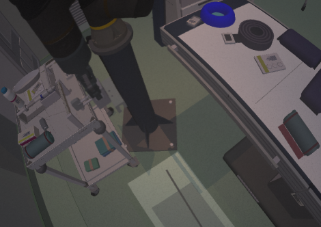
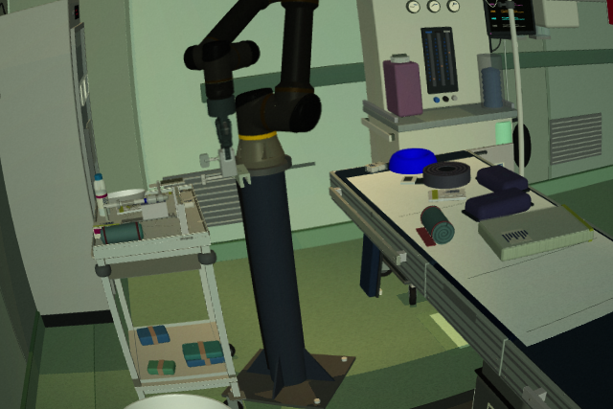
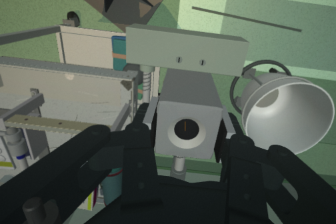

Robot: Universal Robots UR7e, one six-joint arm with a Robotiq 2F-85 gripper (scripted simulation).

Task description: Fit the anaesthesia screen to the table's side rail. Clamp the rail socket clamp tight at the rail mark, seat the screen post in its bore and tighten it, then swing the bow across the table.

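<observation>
The rail socket clamp [image 3: 185,105], a grey metal block with a round bore facing me and a long jaw bar beyond it, hangs in my gripper [image 3: 185,140], which is closed around its body. I carry it in the air off the right edge of the instrument cart [image 2: 151,226], close to my own pedestal [image 2: 270,266]. Its threaded screw with a round knob [image 2: 204,160] sticks out to the left. The screen post and bow [image 2: 143,200] lie on the cart's top tray. The table's side rail [image 2: 421,273] runs along the near edge of the operating table, well to the right.
A steel basin [image 3: 286,112] sits on the floor below me. The cart's lower shelf holds several wrapped packs [image 2: 200,351]. On the table lie a blue ring cushion [image 2: 412,160], a coiled strap [image 2: 446,174], dark pads and a rolled towel [image 2: 437,226]. An anaesthesia machine stands behind the table.
</observation>
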